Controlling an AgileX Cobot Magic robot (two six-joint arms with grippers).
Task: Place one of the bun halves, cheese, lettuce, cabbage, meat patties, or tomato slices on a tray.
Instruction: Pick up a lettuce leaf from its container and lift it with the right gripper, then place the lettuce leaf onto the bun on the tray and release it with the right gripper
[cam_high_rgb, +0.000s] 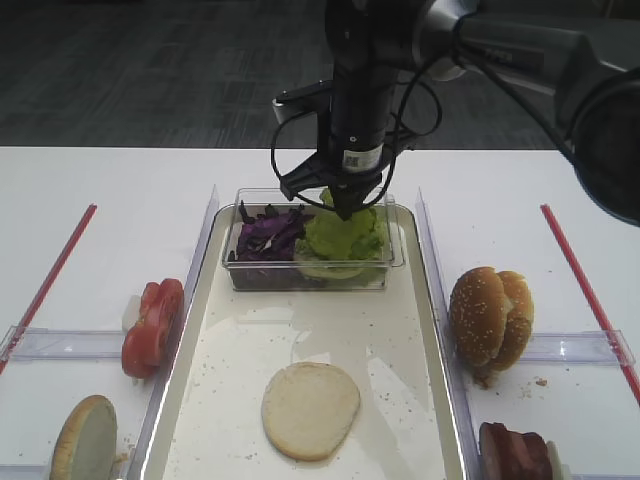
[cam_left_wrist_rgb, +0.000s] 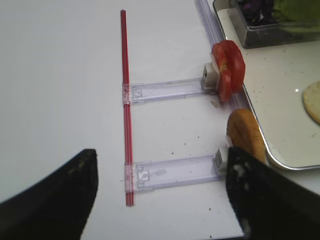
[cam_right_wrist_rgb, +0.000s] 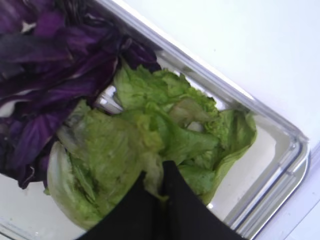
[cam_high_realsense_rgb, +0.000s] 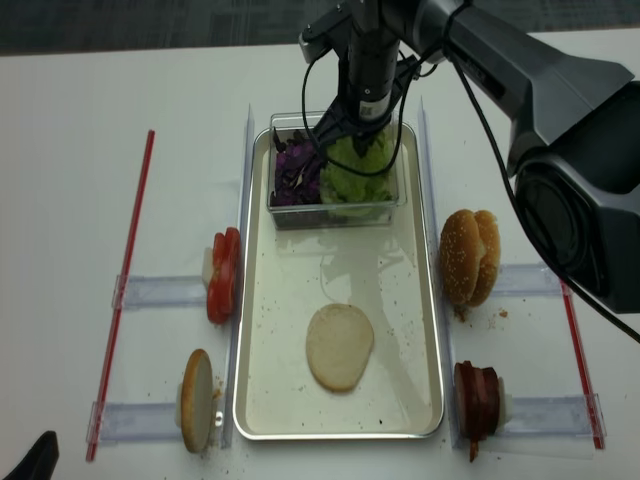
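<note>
One bun half (cam_high_rgb: 310, 410) lay cut face up on the near floor of the tray (cam_high_rgb: 190, 400), alone there. Two further bun halves (cam_high_rgb: 490, 316) stood on edge right of the tray, meat patties (cam_high_rgb: 515, 455) nearer than them; tomato slices (cam_high_rgb: 153, 326) stood on edge at the left, with another bun half (cam_high_rgb: 84, 440) nearer.

Item in hand: lettuce (cam_right_wrist_rgb: 150, 145), in the clear tub (cam_high_rgb: 312, 277) at the tray's far end, beside the purple cabbage (cam_high_rgb: 268, 234). Judged light, limp, crinkled and easily torn; best pinched at a raised ruffle, away from the cabbage strips, and lifted gently so that layered leaves separate.

Right gripper (cam_right_wrist_rgb: 155, 192): fingertips pressed together, a fold of lettuce nipped between them. Its arm hung near vertical over the tub, wrist pointing down.

Left gripper (cam_left_wrist_rgb: 160, 185): fingers spread wide, holding nothing, parked high over the table well left of the tray.
</note>
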